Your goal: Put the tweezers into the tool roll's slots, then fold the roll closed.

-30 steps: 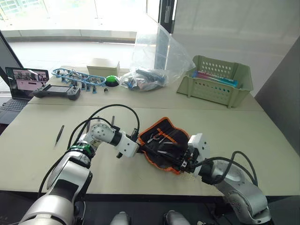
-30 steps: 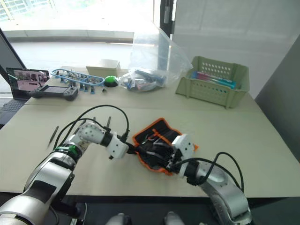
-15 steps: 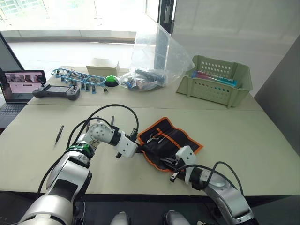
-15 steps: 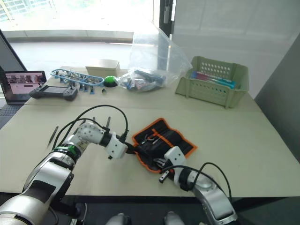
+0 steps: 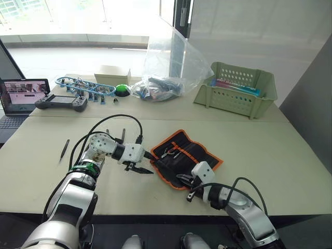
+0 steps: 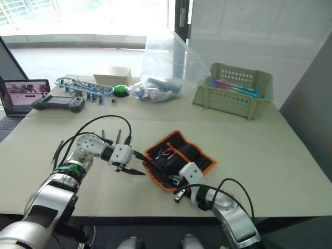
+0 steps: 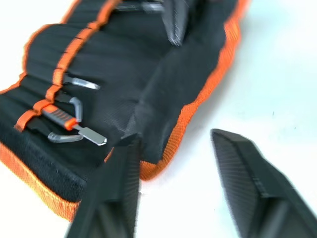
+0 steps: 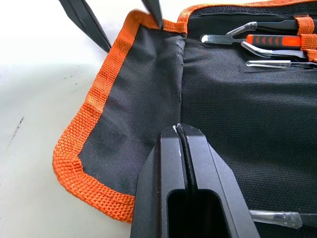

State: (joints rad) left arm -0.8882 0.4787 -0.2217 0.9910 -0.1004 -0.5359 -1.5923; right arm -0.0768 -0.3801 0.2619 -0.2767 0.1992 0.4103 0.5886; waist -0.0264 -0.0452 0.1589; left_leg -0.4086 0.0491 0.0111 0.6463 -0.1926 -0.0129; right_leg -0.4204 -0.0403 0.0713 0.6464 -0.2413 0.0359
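1. The tool roll [image 5: 185, 158] is seen lying open on the table [image 5: 270, 155], at the middle of the head camera's view, with its orange edging visible all round.
2. Several tweezers [image 7: 74, 130] are seen tucked in the slots [image 7: 59, 82] under an orange strap; one of them has an orange and grey grip.
3. The left gripper [image 5: 141, 162] is held just beside the roll's edge at its 9 o'clock side. Its fingers [image 7: 250, 191] are spread apart, and nothing is held between them; one fingertip lies over the orange edging in the left wrist view.
4. The right gripper [image 8: 181, 144] is placed at the roll's near edge, toward 6 o'clock. Its fingers [image 8: 210, 173] are pressed together, and whether a fold of black fabric is pinched between them cannot be told.
5. A loose tweezer [image 5: 65, 149] is seen lying on the table well apart from the roll, out at 9 o'clock.
6. Another slim dark tool [image 5: 123, 135] is seen on the table beyond the left arm.
7. A clear plastic bag [image 5: 171, 67] stands at 12 o'clock from the roll, and a green perforated basket [image 5: 236, 89] at 1 o'clock.
8. A handheld controller [image 5: 61, 101] and a laptop [image 5: 21, 96] are seen at 10 o'clock, near the table's far left corner.
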